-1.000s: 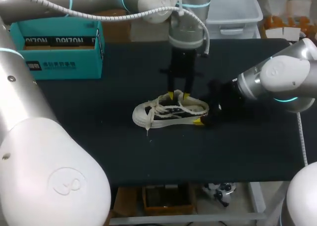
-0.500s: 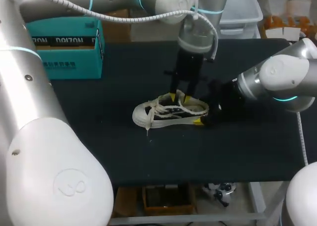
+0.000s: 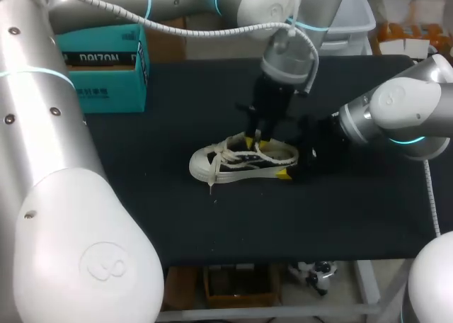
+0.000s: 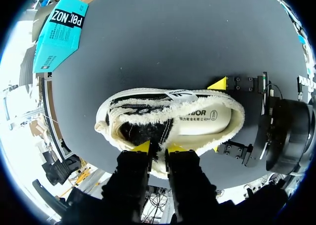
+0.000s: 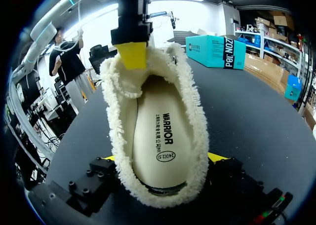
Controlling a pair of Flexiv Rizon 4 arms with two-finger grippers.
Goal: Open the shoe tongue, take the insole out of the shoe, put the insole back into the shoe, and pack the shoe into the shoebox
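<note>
1. My left end effector point(image 4: 159, 147) is clenched on the shoe tongue point(image 5: 129, 82), its two yellow tips nearly together over the fleecy edge at the front of the opening.
2. My right end effector point(image 5: 163, 158) is grasping the shoe point(image 3: 244, 160) at the heel — one finger pressed against each side.
3. The insole point(image 5: 157, 136) lies flat inside the shoe, plainly visible through the opening.
4. The shoe stands upright near the middle of the dark bench point(image 3: 177, 217), toe pointing to my left, laces loose.
5. The shoebox point(image 3: 106, 68) — teal — sits well apart, at the bench's far left corner.
</note>
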